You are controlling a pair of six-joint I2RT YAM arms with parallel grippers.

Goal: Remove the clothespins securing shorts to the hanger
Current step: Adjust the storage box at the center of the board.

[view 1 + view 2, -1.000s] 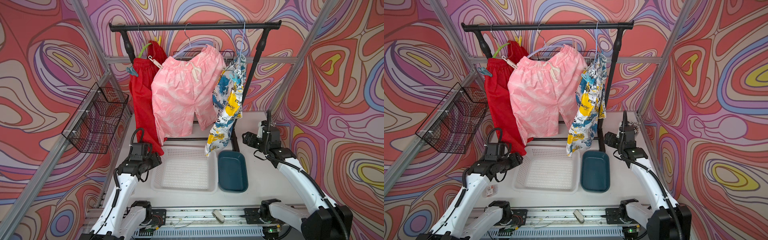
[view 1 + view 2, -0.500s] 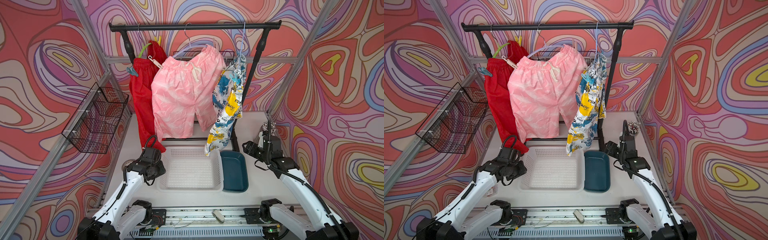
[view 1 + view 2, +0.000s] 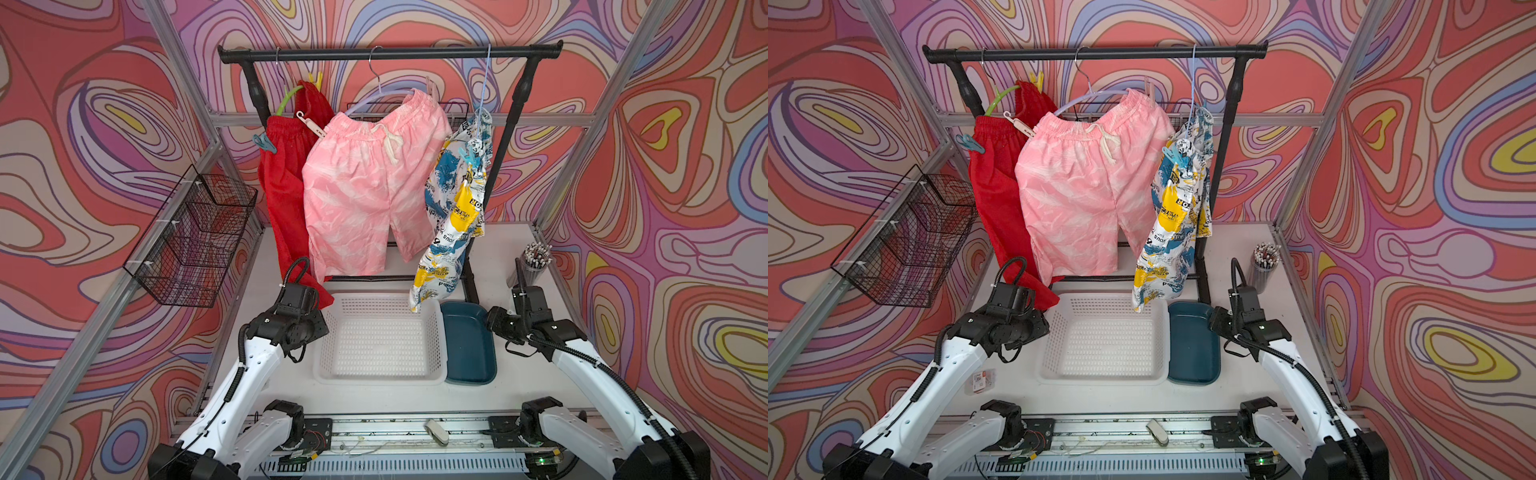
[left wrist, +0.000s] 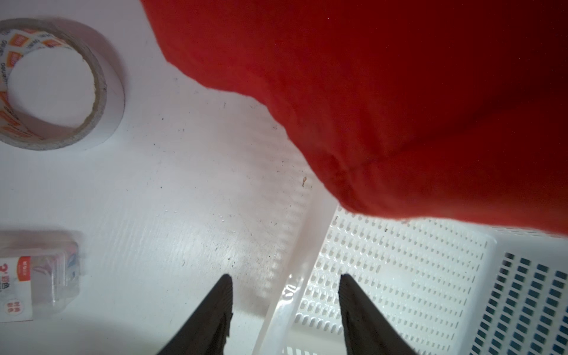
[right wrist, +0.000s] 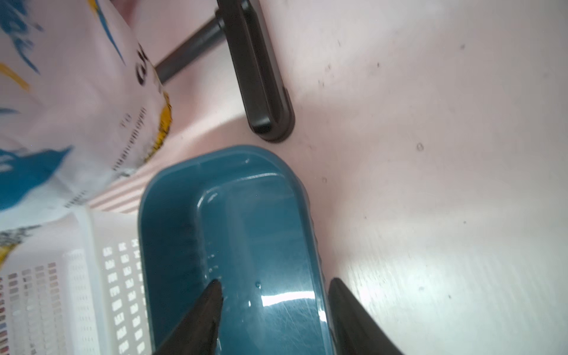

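Left gripper (image 4: 285, 280) first: my two dark fingers (image 4: 215, 310) stand apart with nothing between them, one over the bare tabletop (image 4: 184, 184) and one over the white basket (image 4: 399, 264), whose rim runs under the gap. The hem of the red shorts (image 4: 399, 92) hangs close in front of that wrist camera, and a roll of tape (image 4: 55, 86) lies on the tabletop nearby. My right gripper (image 5: 275, 282) is spread and empty too, straddling the long edge of the blue tray (image 5: 172, 196).

In both top views my arms sit low, well below the black rail (image 3: 390, 52) where three pairs hang: red at my left, pink shorts (image 3: 365, 178) in the middle, printed shorts (image 3: 457, 208) at my right. A teal clothespin (image 3: 264, 142) grips the outer end of the red waistband, a yellow clothespin (image 3: 316, 79) sticks up at its top corner, and a pale clothespin (image 3: 309, 124) sits where the red and pink waistbands meet. A light blue clothespin (image 3: 469, 156) pinches the printed shorts near their top. What looks like a beige clothespin (image 3: 432, 88) stands at the far shoulder of the pink pair, though it is small and hard to make out
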